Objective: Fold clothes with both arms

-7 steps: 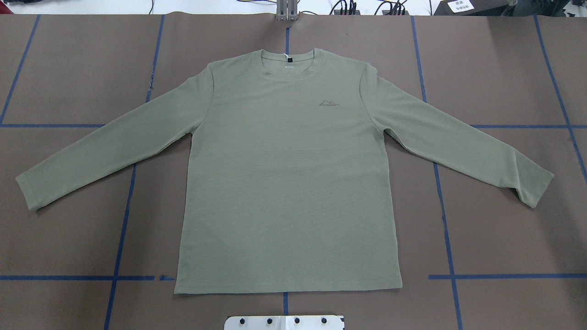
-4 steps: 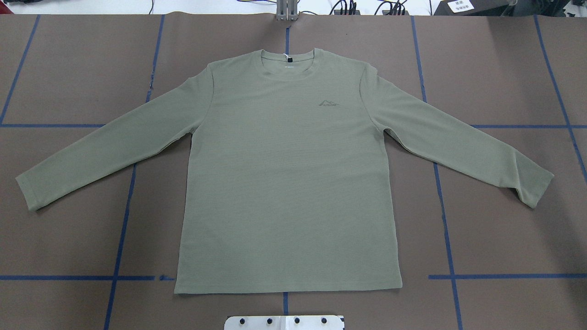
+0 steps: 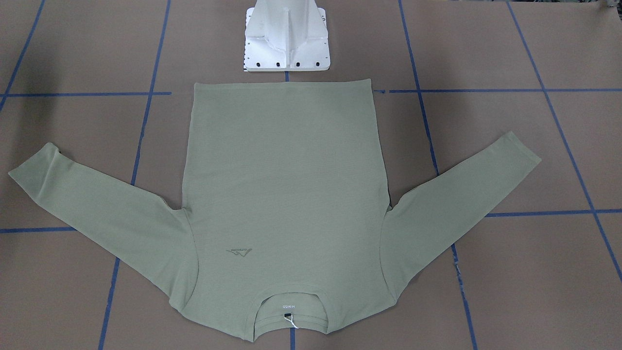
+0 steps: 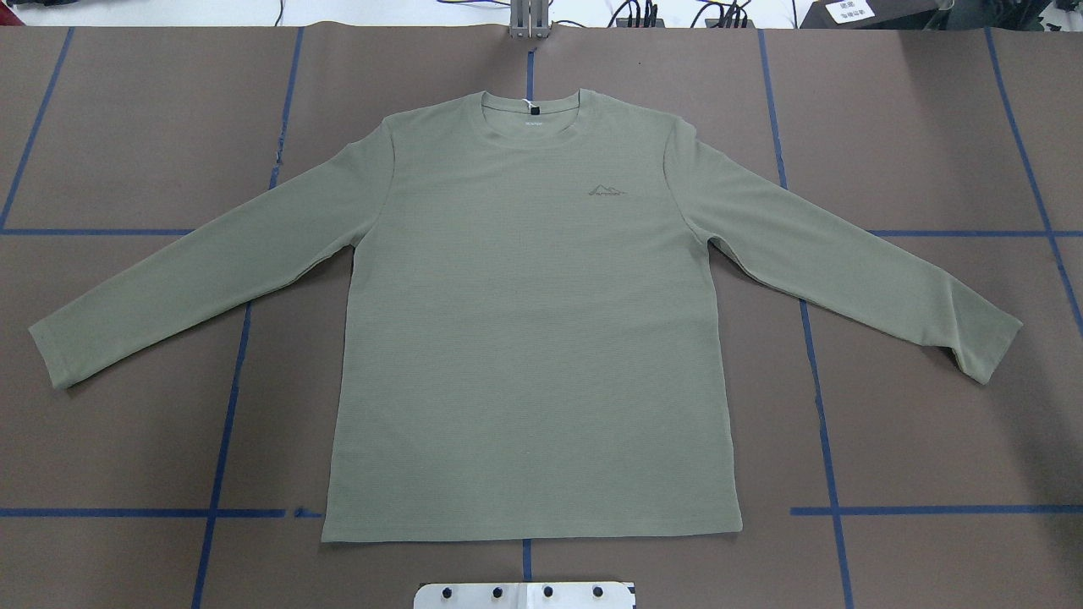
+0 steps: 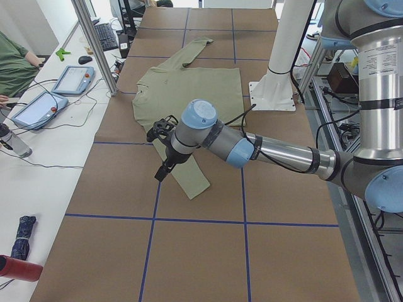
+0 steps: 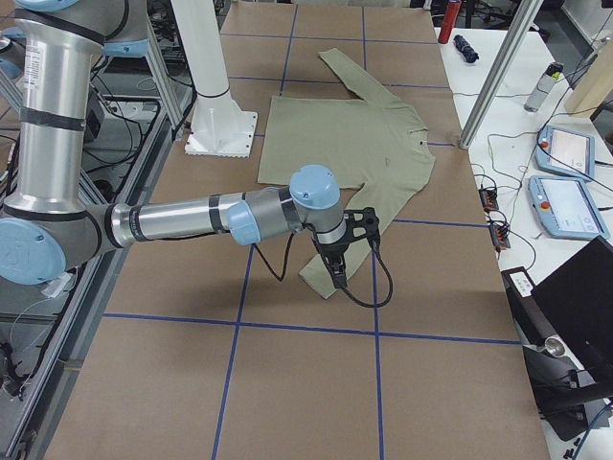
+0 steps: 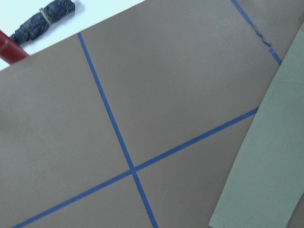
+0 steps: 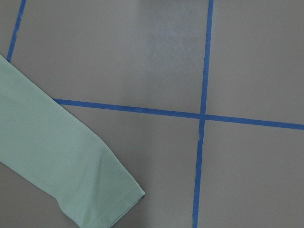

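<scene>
Sage shirt point(image 4: 533, 338) flat on tabletop point(image 4: 931, 127); left hand point(image 5: 160, 175) at eight o'clock, right hand point(image 6: 337, 280) at four (opening cannot be told), should each pinch a cuff point(image 4: 52, 359) squarely.

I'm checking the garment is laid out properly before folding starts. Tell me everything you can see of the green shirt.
The shirt is a sage-green long-sleeve knit with a fine ribbed look, a crew neck, a small neck tag and a tonal mountain logo on the chest. It lies flat, front up and unfolded on the brown table, hem toward the robot's base, neck away. Both sleeves spread outward, cuffs slanting back toward the robot's side. Only the table is seen touching it.
</scene>
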